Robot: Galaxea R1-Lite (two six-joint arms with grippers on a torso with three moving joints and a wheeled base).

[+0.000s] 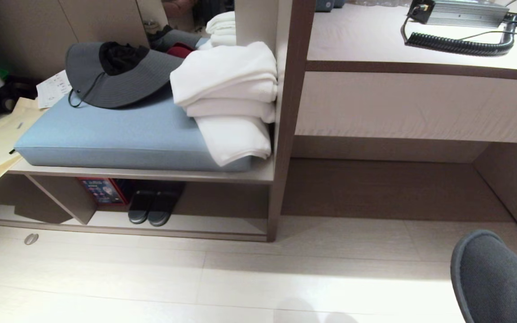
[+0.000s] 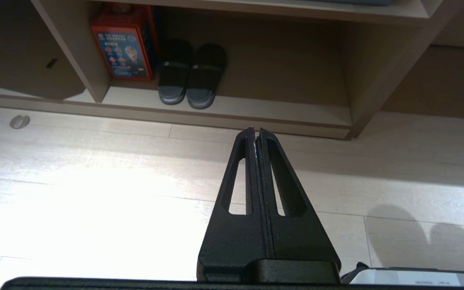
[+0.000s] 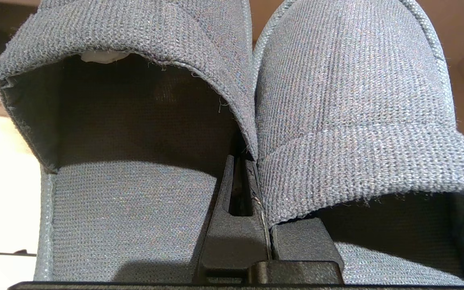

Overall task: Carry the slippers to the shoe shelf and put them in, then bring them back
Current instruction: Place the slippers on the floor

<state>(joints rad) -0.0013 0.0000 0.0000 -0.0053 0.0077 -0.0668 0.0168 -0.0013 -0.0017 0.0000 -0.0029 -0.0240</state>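
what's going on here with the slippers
The right gripper is shut on a pair of grey knit slippers, held above the floor, short of the shoe shelf. A pair of black slides sits in that shelf beside a red box. The left gripper is shut and empty.

1. The left gripper [image 2: 255, 131], a pair of long black tapered fingers with slotted cut-outs, has its fingers pressed flat together along their whole length, tips meeting, with nothing between them.
2. The left gripper points straight out from its wrist and touches nothing.
3. The right gripper [image 3: 240, 161], of the same black slotted build, is clamped tight on a pair of grey knitted fabric slippers [image 3: 349, 121], pinching them where their inner sides meet.
4. One right finger [image 3: 224, 189] lies inside the opening of one slipper; the other finger is largely hidden by the neighbouring slipper's upper.
5. Neither arm shows in the head view.
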